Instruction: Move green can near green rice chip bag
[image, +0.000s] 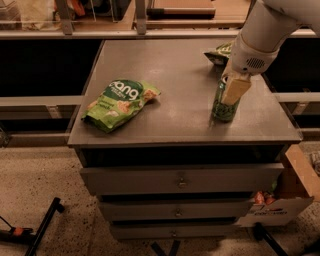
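Note:
The green can stands upright on the right part of the grey tabletop. My gripper comes down from the upper right and sits at the can's top, covering its upper part. The green rice chip bag lies flat on the left part of the tabletop, well apart from the can.
A smaller dark green snack bag lies behind the can at the back right, partly behind my arm. The table has drawers below. A cardboard box stands on the floor at the right, and a black stand leg at the left.

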